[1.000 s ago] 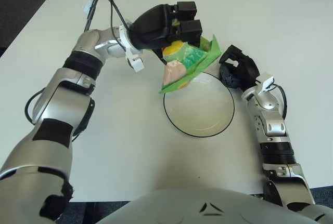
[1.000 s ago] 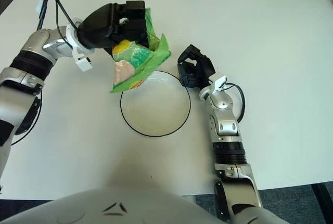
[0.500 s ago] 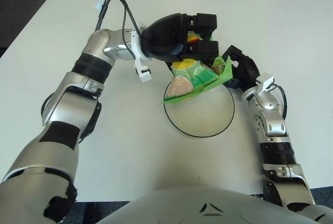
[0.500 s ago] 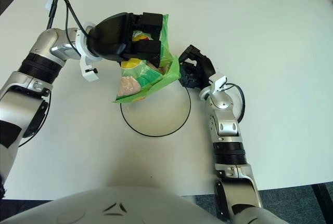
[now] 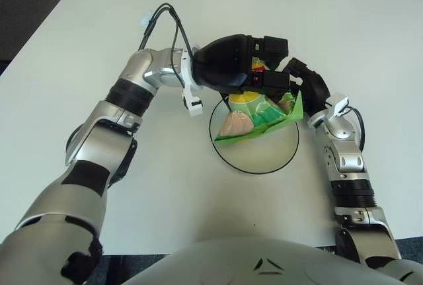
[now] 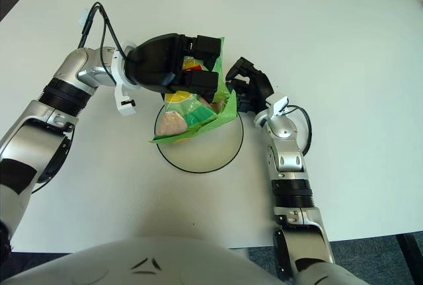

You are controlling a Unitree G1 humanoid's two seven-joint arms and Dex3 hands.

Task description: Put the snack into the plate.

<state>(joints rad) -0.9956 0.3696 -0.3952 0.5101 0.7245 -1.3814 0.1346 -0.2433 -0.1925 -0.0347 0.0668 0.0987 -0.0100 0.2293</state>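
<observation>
- My left hand (image 5: 254,73) grips the snack (image 5: 254,116) over the plate (image 5: 264,162).
- My right hand (image 5: 307,90), fingers curled and holding nothing, is beside the plate's far right rim.

Snack (image 5: 254,114): glossy green plastic wrapper in my left hand (image 5: 248,73), matt black plastic. Plate (image 5: 264,156): smooth, white, dark-rimmed. Table (image 5: 370,47): matt white. My forearms: brushed silver metal.
</observation>
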